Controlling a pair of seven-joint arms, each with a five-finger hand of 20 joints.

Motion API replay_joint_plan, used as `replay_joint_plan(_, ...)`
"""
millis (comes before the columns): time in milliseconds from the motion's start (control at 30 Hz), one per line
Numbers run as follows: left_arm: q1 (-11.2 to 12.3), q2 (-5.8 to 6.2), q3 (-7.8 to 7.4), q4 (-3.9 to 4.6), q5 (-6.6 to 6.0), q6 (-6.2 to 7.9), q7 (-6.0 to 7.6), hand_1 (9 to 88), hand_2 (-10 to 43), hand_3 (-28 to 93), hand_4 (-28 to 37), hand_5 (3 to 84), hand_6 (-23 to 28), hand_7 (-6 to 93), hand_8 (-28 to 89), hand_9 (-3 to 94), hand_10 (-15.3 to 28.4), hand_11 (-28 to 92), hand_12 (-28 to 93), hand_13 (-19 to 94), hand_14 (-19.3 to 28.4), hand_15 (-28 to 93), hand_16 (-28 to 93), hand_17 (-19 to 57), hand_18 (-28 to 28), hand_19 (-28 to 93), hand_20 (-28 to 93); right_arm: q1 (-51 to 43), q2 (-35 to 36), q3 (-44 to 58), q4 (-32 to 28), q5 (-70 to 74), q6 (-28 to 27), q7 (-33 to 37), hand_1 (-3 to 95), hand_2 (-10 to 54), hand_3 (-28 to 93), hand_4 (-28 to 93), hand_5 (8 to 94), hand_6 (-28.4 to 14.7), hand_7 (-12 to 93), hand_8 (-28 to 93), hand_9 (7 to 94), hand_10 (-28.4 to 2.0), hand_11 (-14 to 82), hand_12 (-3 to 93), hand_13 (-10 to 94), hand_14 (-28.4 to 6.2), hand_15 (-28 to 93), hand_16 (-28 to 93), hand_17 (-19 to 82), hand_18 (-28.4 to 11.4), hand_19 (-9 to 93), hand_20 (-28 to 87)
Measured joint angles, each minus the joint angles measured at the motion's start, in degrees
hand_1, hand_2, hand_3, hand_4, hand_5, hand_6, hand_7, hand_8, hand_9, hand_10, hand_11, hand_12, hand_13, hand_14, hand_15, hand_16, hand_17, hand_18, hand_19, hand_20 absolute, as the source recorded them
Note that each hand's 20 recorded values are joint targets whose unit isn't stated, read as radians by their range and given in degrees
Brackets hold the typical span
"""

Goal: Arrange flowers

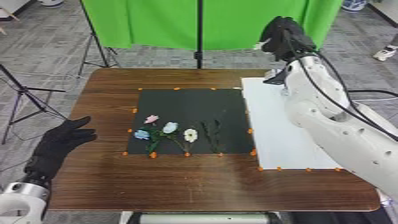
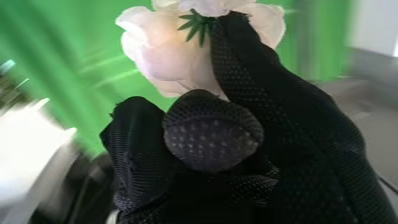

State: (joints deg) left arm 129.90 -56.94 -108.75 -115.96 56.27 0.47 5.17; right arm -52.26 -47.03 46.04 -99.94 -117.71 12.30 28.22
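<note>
In the head view my right hand (image 1: 286, 36) is raised beyond the table's far right corner, a bit of white flower (image 1: 259, 45) at its side. The right wrist view shows my right hand (image 2: 213, 132) curled, pinching a pale white-pink flower (image 2: 173, 52) with small green leaves. On the black mat (image 1: 191, 105) lie a pink flower (image 1: 151, 119), a blue one (image 1: 141, 134), a pale blue one (image 1: 170, 128) and a white one (image 1: 190, 135); dark green stems (image 1: 211, 135) lie to their right. My left hand (image 1: 62, 142) is at the table's left edge, fingers relaxed.
A long white sheet (image 1: 275, 135) lies to the right of the black mat, under my right arm. Orange markers edge both on the brown table (image 1: 169, 182). Behind the table hangs a green backdrop (image 1: 151, 25) with a black stand; another stand is at the left.
</note>
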Motion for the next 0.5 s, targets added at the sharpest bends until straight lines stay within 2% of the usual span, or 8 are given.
replay_joint_plan(167, -0.7, 0.02, 0.70, 0.16, 0.02, -0.16, 0.00, 15.5, 19.8, 66, -28.3, 45.2, 7.9, 5.0, -4, 48.8, 16.6, 17, 12, 41, 20.6, 21, 0, 10.1, 15.7, 19, 19, 4.1, -8.3, -4.8, 3.6, 0.3, -8.0, -2.3, 67.6, -9.5, 57, -18, 77.7, -0.8, 25, 7, 78.9, -11.2, 5.8, 36.8, 88, -0.5, 64, 31, 59, -15.2, 93, 58)
replay_joint_plan(333, -1.1, 0.00, 0.81, 0.25, 0.02, -0.22, 0.00, 15.4, 19.9, 66, -28.3, 45.1, 7.9, 5.0, -4, 48.8, 16.6, 17, 12, 41, 20.5, 21, 0, 10.1, 15.8, 19, 19, 2.8, -13.6, -7.5, 6.3, -0.7, -15.0, -6.0, 67.1, -9.5, 57, -18, 77.2, -0.5, 26, 7, 78.9, -10.6, 5.9, 36.8, 88, -0.5, 64, 31, 59, -15.1, 93, 58)
replay_joint_plan(500, -1.1, -0.11, 0.79, 0.31, 0.02, -0.36, -0.01, 15.3, 19.9, 66, -28.3, 45.2, 7.9, 5.0, -4, 48.8, 16.6, 17, 12, 41, 20.5, 21, 0, 10.0, 15.8, 19, 19, 0.2, -14.8, -7.8, 6.4, -0.2, -17.5, -6.8, 66.7, -9.5, 57, -18, 76.4, -0.4, 26, 7, 78.4, -10.3, 5.8, 36.9, 88, -0.6, 64, 31, 58, -15.1, 93, 58)
